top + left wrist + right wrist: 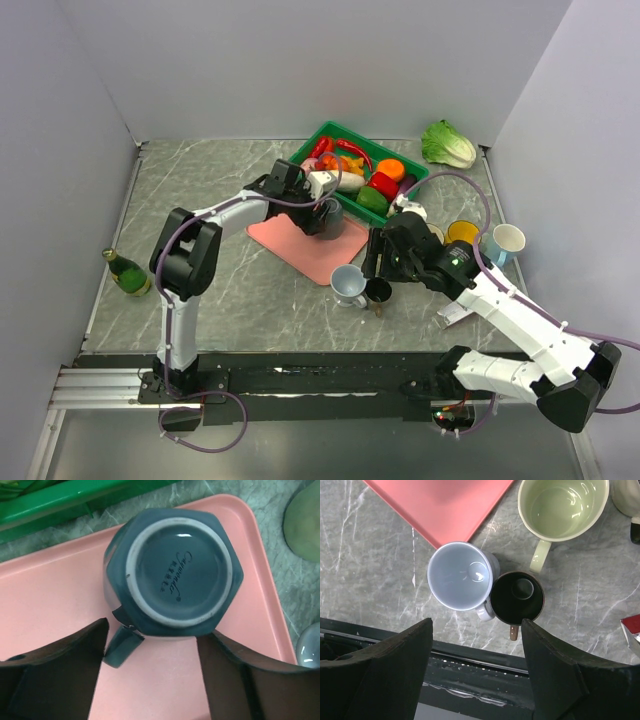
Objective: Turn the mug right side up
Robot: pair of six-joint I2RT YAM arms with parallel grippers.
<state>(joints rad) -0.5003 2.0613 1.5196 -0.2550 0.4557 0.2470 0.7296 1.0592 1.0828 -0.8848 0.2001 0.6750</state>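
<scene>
Dark teal mug (pixel 172 572) upside down on pink tray (pixel 50 610), base ring up, handle (pixel 120 647) pointing toward left jaws. Left jaws wide, one finger on either side of mug's near edge; contact hard to tell. Green basket (pixel 50 505) just beyond tray. Right jaws wide, holding nothing, above counter (pixel 370 555), over upright pale blue mug (pixel 460 575) touching small black mug (pixel 516 597). Light green mug (pixel 562 507) near, upright.

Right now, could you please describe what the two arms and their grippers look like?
Both the left arm and right arm have white links with black joints and bases, and a purple cable runs along each. The left gripper and right gripper carry broad, dark, matte fingers.
</scene>
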